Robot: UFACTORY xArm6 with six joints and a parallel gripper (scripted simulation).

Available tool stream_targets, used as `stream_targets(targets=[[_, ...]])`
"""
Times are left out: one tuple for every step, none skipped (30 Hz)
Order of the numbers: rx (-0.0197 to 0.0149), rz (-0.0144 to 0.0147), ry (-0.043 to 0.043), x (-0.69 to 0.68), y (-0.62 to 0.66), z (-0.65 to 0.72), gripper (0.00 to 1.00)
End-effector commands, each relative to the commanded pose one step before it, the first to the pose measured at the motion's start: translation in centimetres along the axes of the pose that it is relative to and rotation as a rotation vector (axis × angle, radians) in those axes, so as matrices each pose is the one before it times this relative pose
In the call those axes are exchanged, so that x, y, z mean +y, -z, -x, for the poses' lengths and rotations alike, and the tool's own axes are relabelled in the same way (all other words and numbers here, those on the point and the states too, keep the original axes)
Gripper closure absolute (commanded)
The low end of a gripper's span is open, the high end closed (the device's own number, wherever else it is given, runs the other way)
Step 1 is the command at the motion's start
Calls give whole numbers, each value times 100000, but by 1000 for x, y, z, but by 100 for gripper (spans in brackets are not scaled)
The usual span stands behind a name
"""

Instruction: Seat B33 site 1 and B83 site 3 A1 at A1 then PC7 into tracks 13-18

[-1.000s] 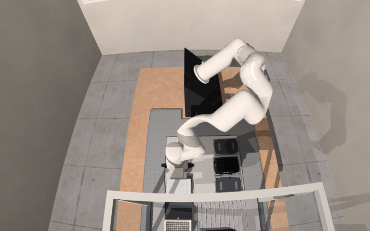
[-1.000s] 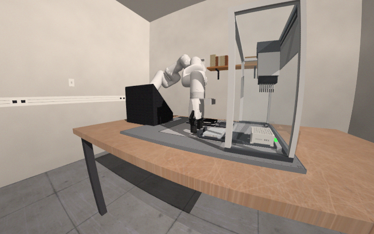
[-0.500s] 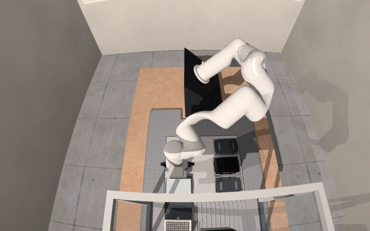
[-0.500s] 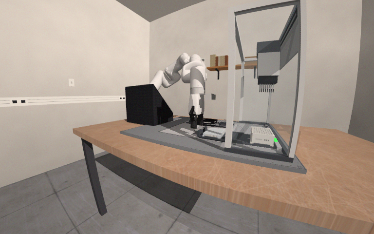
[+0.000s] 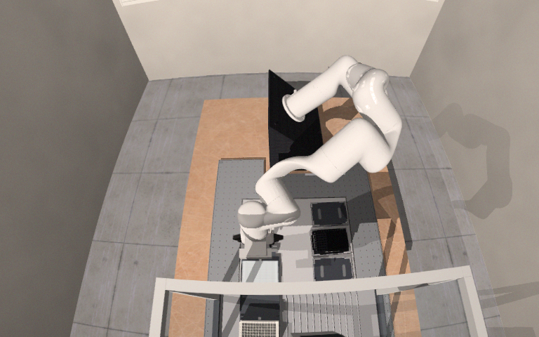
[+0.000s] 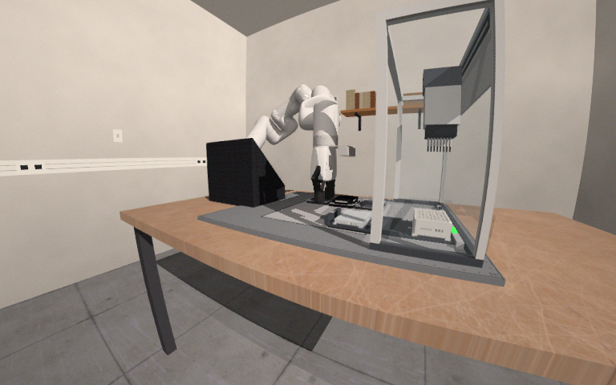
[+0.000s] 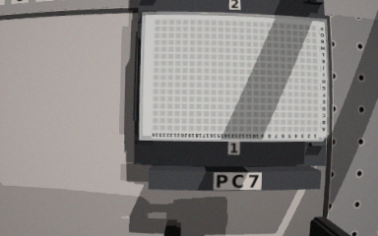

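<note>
Carrier PC7 (image 5: 260,298) (image 6: 399,227) (image 7: 197,153): lying lengthwise in the tracks on the robot's right side, long axis running from the arm side into the instrument. Looks flat; track numbers not readable. Handle (image 6: 334,214) (image 7: 172,178) is the end facing the arm.

B33 (image 5: 260,271) (image 6: 351,218) (image 7: 231,79) on site 1, next to handle, A1 at the handle-side corner on the robot's right. Looks level. Site 2 vacant. B83 (image 5: 259,329) (image 6: 431,224) on site 3, farthest in; its A1 corner too small to read. Green lamp (image 6: 453,230) lit just behind it. B38 (image 5: 330,241) (image 6: 346,199) in the middle nest, the outer two nests vacant.

Key relation: pincer (image 5: 257,238) (image 6: 324,197) (image 7: 247,228) is on the arm side of the handle, apart from it, roughly in line with the carrier's long axis. Fingers spread wide, nothing between them. So PC7 lies straight ahead, away from the base.

Judgement: loading looks done, only moving clear is left. Next move should go up or back toward the base; going forward risks bumping handle or B33.

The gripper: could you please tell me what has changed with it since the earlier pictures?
The open gripper has risen and drawn slightly back toward the arm's base. Nothing was visibly taken hold of or let go. PC7, B33 and B83 stayed put; the lamp stayed green.
</note>
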State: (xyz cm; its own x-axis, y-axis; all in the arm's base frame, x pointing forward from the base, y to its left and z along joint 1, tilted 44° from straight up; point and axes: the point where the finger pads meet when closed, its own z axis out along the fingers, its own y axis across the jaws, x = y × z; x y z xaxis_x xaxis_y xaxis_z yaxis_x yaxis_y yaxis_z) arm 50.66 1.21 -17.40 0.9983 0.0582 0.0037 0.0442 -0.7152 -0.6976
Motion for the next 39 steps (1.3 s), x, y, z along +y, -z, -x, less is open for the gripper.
stream_targets(targets=[[312, 142, 99, 17, 718, -132, 18], [0, 1, 0, 0, 167, 0, 18], [0, 1, 0, 0, 167, 0, 18], [0, 1, 0, 0, 167, 0, 18], [0, 1, 0, 0, 167, 0, 18], [0, 1, 0, 0, 167, 0, 18], [0, 1, 0, 0, 167, 0, 18], [0, 1, 0, 0, 167, 0, 18], [0, 1, 0, 0, 167, 0, 18], [0, 1, 0, 0, 167, 0, 18], [0, 1, 0, 0, 167, 0, 18], [0, 1, 0, 0, 167, 0, 18], [0, 1, 0, 0, 167, 0, 18], [0, 1, 0, 0, 167, 0, 18], [0, 0, 0, 0, 0, 0, 18], [0, 0, 0, 0, 0, 0, 18], [0, 1, 0, 0, 167, 0, 18], [0, 1, 0, 0, 167, 0, 18], [0, 1, 0, 0, 167, 0, 18], [0, 1, 0, 0, 167, 0, 18], [0, 1, 0, 0, 167, 0, 18], [0, 1, 0, 0, 167, 0, 18], [0, 1, 0, 0, 167, 0, 18], [0, 1, 0, 0, 167, 0, 18], [0, 1, 0, 0, 167, 0, 18], [0, 1, 0, 0, 167, 0, 18], [0, 1, 0, 0, 167, 0, 18], [0, 1, 0, 0, 167, 0, 18], [0, 1, 0, 0, 167, 0, 18], [0, 1, 0, 0, 167, 0, 18], [0, 1, 0, 0, 167, 0, 18], [0, 0, 0, 0, 0, 0, 18], [0, 0, 0, 0, 0, 0, 18], [0, 1, 0, 0, 167, -1, 18], [0, 1, 0, 0, 167, 0, 18], [0, 1, 0, 0, 167, 0, 18], [0, 1, 0, 0, 167, 0, 18], [0, 1, 0, 0, 167, 0, 18], [0, 1, 0, 0, 167, 0, 18]])
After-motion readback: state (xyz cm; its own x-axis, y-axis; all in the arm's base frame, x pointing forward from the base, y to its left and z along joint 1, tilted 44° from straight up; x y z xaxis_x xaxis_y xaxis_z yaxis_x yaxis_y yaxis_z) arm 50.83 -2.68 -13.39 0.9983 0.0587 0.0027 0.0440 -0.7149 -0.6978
